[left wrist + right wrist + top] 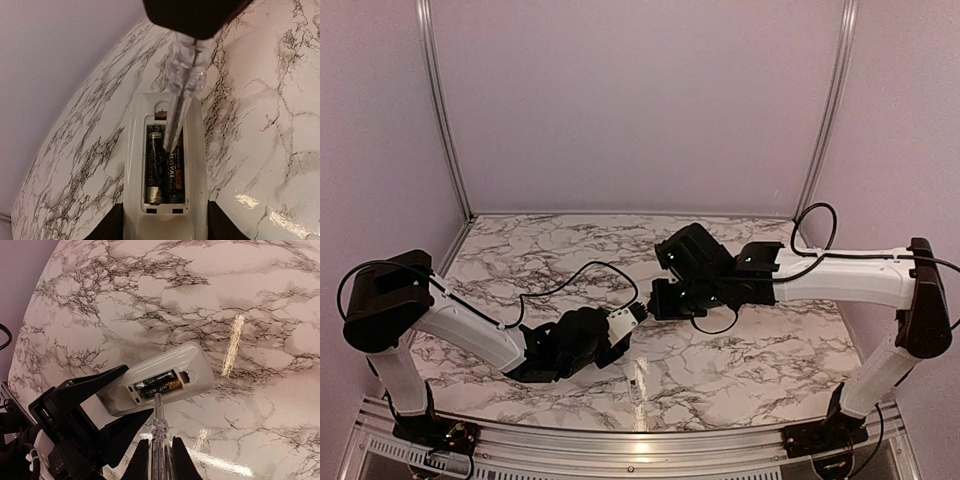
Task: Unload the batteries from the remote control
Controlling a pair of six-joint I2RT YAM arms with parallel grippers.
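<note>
Remote control [197, 165] is clamped back-up in the left gripper [165, 215], with 2 batteries [165, 167] seated in the open recess.
The remote is held over the middle of the marble table [540, 250], nearer the near edge than the far one, with 1 left finger pressed on each long side. The batteries are lying side by side, dark with lighter ends. The right gripper [160, 447] is closed tight on a clear tool [182, 75], whose thin tip is at the recess, by the 2 batteries; exact contact cannot be told. A thin pale strip [638, 385] is seen flat on the table near the middle of the near edge, apart from both grippers.
</note>
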